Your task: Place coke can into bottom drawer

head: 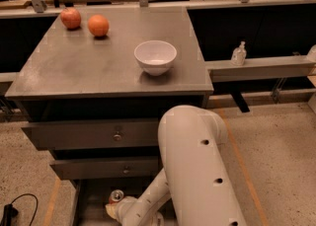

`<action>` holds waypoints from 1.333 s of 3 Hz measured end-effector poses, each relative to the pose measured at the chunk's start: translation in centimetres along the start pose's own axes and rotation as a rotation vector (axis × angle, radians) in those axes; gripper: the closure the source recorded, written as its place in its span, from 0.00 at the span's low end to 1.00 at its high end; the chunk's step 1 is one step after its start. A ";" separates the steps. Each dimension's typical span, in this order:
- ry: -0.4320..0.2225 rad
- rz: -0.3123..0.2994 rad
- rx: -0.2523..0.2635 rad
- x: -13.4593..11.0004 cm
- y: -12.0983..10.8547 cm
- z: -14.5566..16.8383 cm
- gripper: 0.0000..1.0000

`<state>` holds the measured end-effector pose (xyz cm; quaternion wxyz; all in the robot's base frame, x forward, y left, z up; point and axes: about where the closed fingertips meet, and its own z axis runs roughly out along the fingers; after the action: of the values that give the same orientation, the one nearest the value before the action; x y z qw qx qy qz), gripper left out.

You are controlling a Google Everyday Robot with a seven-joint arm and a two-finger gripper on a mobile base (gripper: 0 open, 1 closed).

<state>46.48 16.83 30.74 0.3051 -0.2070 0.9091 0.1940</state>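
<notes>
The coke can [116,196], red with a silver top, stands upright inside the open bottom drawer [87,205], the dark grey tray pulled out under the two knobbed drawers. My gripper [117,210] is down in that drawer at the end of the white arm [197,170], right against the can. The wrist hides the can's lower body and the gripper's hold.
On the cabinet top [74,67] stand a white bowl [155,56] and two orange-red fruits [71,18] [98,25] at the back left. The two upper drawers [94,133] [106,167] are shut. A black cable [15,210] lies on the floor at the left.
</notes>
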 end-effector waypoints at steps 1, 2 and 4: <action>-0.032 0.006 0.061 2.8 -4.0 3.6 1.00; -0.020 -0.013 0.087 5.7 -7.3 6.3 0.84; -0.037 -0.087 0.064 5.8 -10.0 8.5 0.37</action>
<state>51.24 10.98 18.47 0.3365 -0.2328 0.8992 0.1549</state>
